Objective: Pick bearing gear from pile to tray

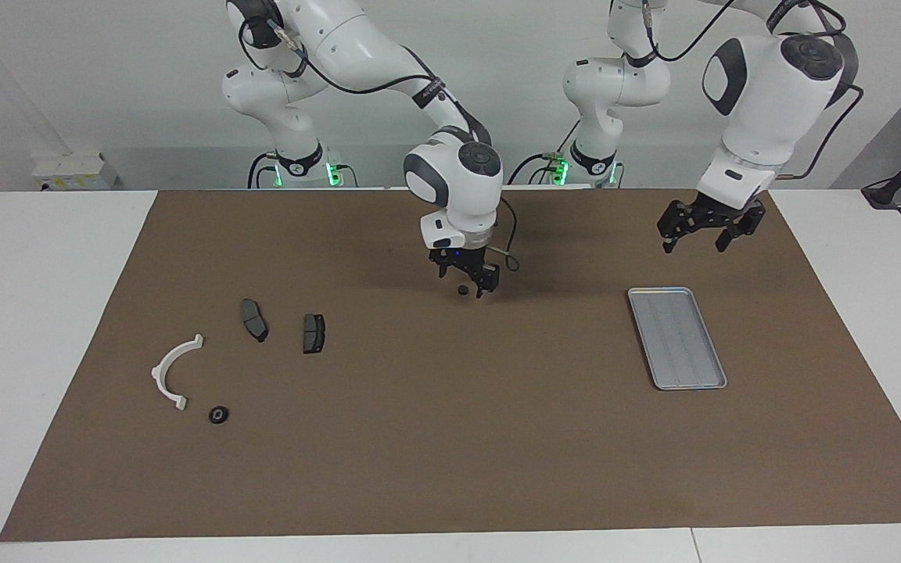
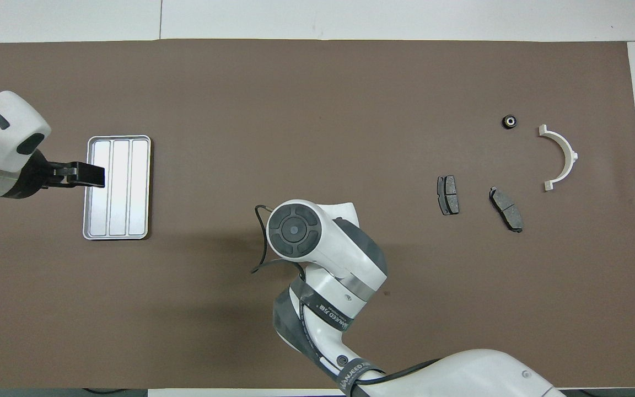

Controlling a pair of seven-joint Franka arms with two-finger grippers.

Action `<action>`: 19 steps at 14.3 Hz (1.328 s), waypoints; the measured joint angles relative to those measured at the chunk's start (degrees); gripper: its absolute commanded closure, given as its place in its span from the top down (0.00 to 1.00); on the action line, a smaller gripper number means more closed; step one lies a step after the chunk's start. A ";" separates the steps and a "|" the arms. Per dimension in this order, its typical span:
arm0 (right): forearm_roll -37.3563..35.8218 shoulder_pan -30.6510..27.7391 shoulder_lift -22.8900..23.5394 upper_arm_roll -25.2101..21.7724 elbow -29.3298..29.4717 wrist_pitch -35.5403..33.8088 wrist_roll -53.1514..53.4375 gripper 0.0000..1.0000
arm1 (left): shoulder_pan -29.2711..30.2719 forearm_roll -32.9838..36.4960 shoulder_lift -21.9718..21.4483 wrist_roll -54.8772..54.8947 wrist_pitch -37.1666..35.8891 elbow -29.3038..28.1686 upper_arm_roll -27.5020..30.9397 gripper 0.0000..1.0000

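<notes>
So the right gripper [image 1: 466, 280] has a small black piece [image 1: 462, 290] sitting between its spread fingers, bare brown mat [image 1: 450, 438] all round; brake pads [image 1: 314, 333] lie well off toward the right arm's end

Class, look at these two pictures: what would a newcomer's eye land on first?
The right gripper hangs open mid-mat over a small black piece. Toward the left arm's end lies the silver tray, the open left gripper raised by it. The white bracket lies toward the right arm's end.
</notes>
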 measured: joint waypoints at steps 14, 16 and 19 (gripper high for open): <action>3.67 -30.13 -6.70 -0.27 5.92 -7.72 -62.50 1.00 | -18.89 -1.15 14.55 -24.77 12.30 2.45 -0.55 1.00; 3.67 -33.15 -6.51 -0.29 5.64 -7.70 -65.79 1.00 | -20.88 -1.17 18.08 -26.60 15.36 2.38 -0.55 1.00; 3.59 -36.74 -4.38 -0.35 5.00 -4.94 -69.45 1.00 | -24.42 -1.18 22.36 -30.65 19.99 1.56 -0.61 1.00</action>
